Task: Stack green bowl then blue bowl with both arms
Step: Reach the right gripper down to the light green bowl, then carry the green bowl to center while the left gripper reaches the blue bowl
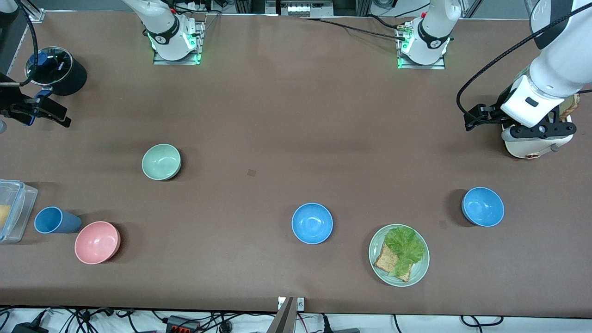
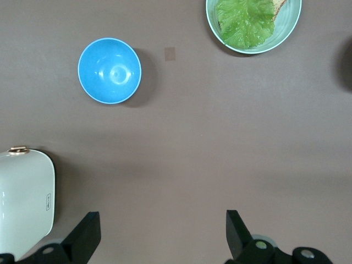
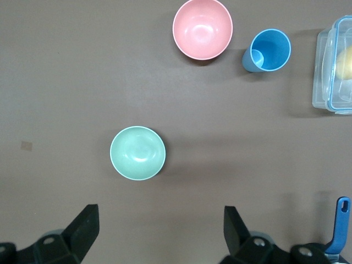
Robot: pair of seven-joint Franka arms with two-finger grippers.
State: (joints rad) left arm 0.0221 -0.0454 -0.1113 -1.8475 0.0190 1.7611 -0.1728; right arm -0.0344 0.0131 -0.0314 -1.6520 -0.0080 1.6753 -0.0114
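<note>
The green bowl (image 1: 161,162) stands upright toward the right arm's end of the table; it also shows in the right wrist view (image 3: 137,153). One blue bowl (image 1: 312,223) sits near the middle. A second blue bowl (image 1: 483,206) sits toward the left arm's end and shows in the left wrist view (image 2: 109,71). My left gripper (image 1: 539,133) hangs high over a white appliance, open and empty (image 2: 162,234). My right gripper (image 1: 34,112) hangs high at the right arm's end, open and empty (image 3: 159,231). Neither gripper touches a bowl.
A green plate (image 1: 418,273) with lettuce and toast lies between the blue bowls, nearer the front camera. A pink bowl (image 1: 97,242), a blue cup (image 1: 53,220) and a clear container (image 1: 11,210) stand at the right arm's end. A white appliance (image 1: 525,149) and a black pot (image 1: 60,71) stand farther back.
</note>
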